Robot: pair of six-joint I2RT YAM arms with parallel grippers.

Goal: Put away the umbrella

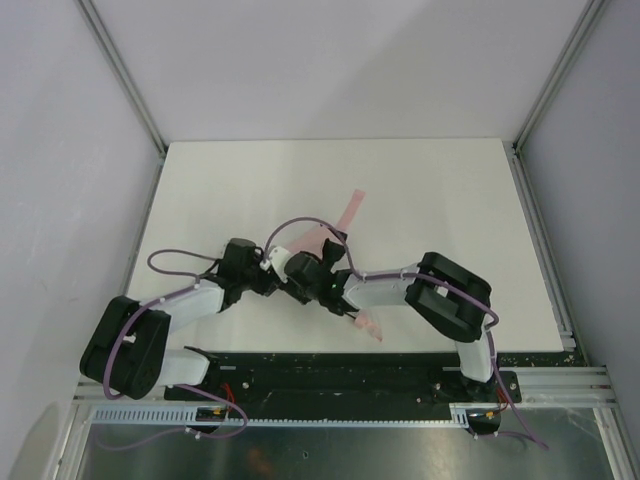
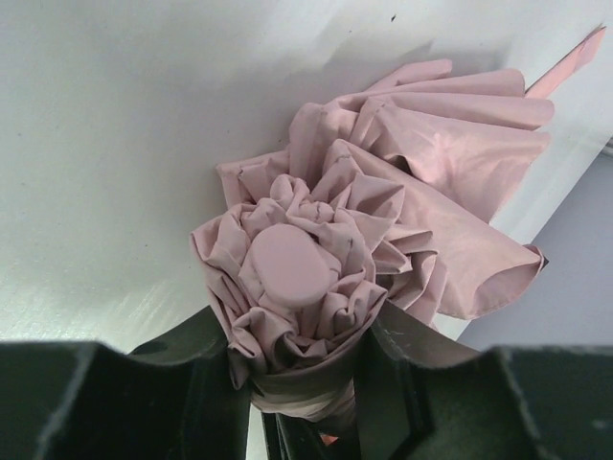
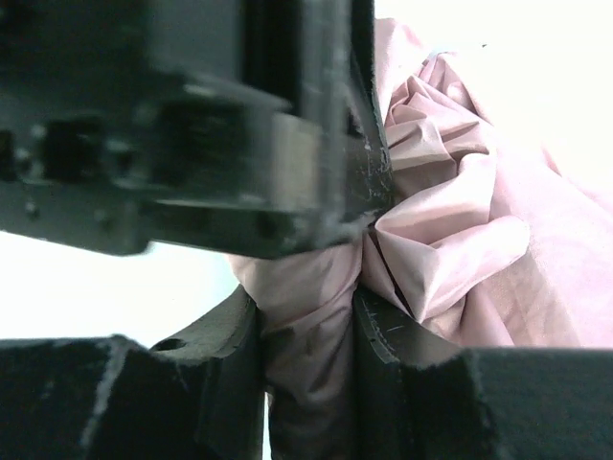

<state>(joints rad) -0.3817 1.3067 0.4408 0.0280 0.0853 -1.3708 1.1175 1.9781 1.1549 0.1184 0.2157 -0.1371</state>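
Canopy of pale pink thin-fabric compact umbrella (image 2: pixel 383 211): light, limp, slippery; left pincer (image 2: pixel 306 369) and right pincer (image 3: pixel 308 331) clamp bunched folds; I'd favour the firmer core.

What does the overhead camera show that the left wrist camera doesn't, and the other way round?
Only the overhead view shows both arms meeting at mid-table, the left tool and right tool close together at the umbrella, and a pink end poking out by the right arm. Only the left wrist view shows the rounded pink cap ringed by crumpled folds, with the left tool closed on the fabric below it. Both show the pink strap and the white table.
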